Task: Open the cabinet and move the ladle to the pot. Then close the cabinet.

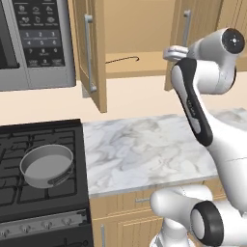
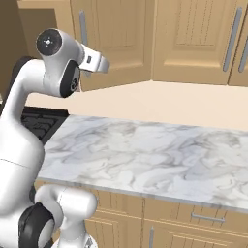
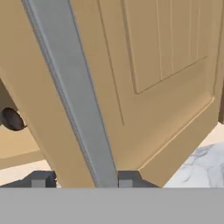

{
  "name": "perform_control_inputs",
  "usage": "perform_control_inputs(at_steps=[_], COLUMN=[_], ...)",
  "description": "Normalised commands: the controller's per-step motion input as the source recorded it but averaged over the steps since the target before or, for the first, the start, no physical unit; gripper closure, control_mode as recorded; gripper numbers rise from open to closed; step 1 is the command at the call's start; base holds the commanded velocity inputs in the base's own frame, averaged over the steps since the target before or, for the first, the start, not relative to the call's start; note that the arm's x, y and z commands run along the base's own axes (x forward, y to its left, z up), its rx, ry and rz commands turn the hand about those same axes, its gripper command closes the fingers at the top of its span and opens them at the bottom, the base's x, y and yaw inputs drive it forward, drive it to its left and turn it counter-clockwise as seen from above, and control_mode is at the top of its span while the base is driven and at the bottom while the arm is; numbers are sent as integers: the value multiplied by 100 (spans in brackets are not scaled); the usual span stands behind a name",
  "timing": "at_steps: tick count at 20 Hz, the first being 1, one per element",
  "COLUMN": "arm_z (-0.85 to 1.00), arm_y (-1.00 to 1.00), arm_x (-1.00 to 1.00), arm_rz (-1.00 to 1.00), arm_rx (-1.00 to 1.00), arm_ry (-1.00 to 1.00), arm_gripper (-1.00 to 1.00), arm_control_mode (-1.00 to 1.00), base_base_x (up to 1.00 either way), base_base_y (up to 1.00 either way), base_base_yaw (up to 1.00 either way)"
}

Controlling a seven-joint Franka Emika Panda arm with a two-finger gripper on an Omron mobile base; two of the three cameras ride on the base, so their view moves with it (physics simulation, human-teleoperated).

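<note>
Above the marble tabletop [image 1: 144, 144], the cabinet [image 1: 126, 29] stands with both doors swung out; interior shelf exposed. On the stove [image 1: 41, 169], front burner: the pot [image 1: 47, 165], grey, upright, side handle toward the front. The jaws [image 3: 80, 180] are closed partway around the right door's silver bar handle [image 3: 72, 92], one fingertip on each side of it. The ladle [image 1: 123, 60] lies flat on the cabinet shelf; its dark bowl [image 3: 12, 119] is visible at the left of the hand view.
</note>
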Motion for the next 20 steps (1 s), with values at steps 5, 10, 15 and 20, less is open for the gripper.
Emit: perform_control_inputs(at_steps=[5, 10, 15, 20], arm_z=[0, 0, 0, 0], arm_y=[-76, -8, 28, 58], arm_x=[-42, -45, -86, -62], arm_rz=[0, 0, -1, -1], arm_rx=[0, 0, 0, 0], arm_ry=[0, 0, 0, 1], arm_gripper=[100, -100, -100, -100], arm_control_mode=[-100, -100, -100, -100], base_base_x=[0, 0, 0, 0], base_base_y=[0, 0, 0, 0], base_base_yaw=[0, 0, 0, 0])
